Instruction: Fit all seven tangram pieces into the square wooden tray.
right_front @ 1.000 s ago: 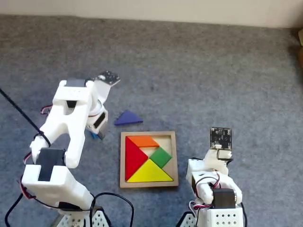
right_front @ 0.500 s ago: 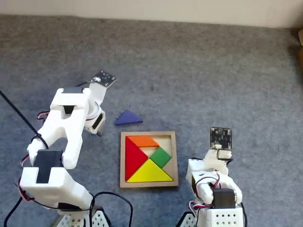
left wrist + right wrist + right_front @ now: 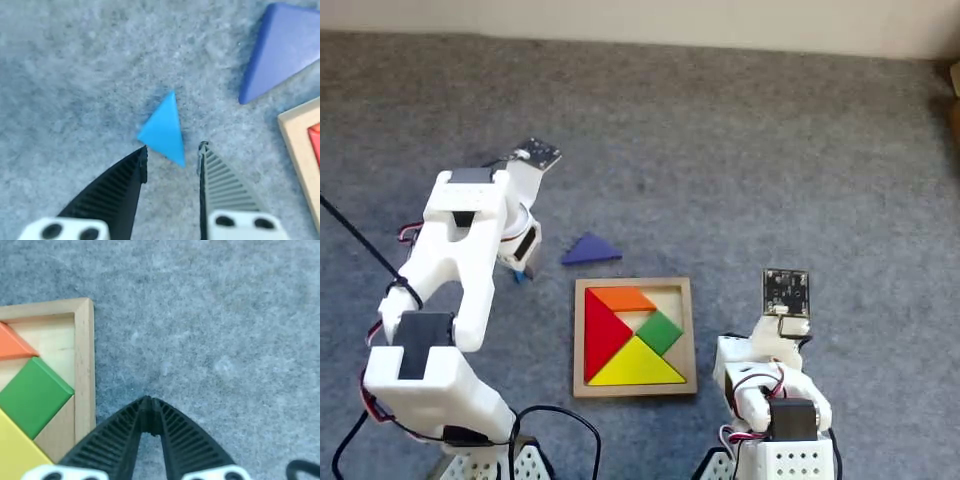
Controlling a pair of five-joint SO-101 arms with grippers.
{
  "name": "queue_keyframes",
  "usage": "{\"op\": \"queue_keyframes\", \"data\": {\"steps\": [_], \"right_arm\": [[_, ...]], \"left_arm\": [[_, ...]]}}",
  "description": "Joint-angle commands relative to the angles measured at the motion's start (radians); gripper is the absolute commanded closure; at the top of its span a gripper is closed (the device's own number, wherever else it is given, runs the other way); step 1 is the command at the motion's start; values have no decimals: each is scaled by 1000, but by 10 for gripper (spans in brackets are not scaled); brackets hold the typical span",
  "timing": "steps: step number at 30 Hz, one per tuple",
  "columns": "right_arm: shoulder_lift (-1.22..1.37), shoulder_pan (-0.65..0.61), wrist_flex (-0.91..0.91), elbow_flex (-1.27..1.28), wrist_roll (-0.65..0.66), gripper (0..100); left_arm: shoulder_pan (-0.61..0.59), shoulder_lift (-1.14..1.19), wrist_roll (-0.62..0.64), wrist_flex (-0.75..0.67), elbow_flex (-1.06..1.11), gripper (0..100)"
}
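Light-blue triangle (image 3: 164, 131) just beyond spread left tool (image 3: 173, 146).

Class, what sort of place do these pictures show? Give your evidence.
Probably a robotics test bench, not a home: a small white left arm and right arm stand on a grey felt-covered table, with a wooden tray of tangram pieces between them.

A small triangle (image 3: 162, 131) lies left of a larger triangle (image 3: 590, 250), which lies behind the tray (image 3: 634, 283).
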Motion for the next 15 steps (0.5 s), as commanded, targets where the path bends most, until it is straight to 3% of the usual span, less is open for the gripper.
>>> {"op": "queue_keyframes", "data": {"steps": [1, 9, 15], "right_arm": [[-18, 19, -27, 136, 15, 994], [-18, 19, -27, 136, 15, 994], [-16, 19, -27, 136, 15, 994]], "left_arm": [[39, -53, 12, 11, -48, 821], [35, 131, 14, -74, -77, 822], [13, 231, 15, 37, -223, 831]]}}
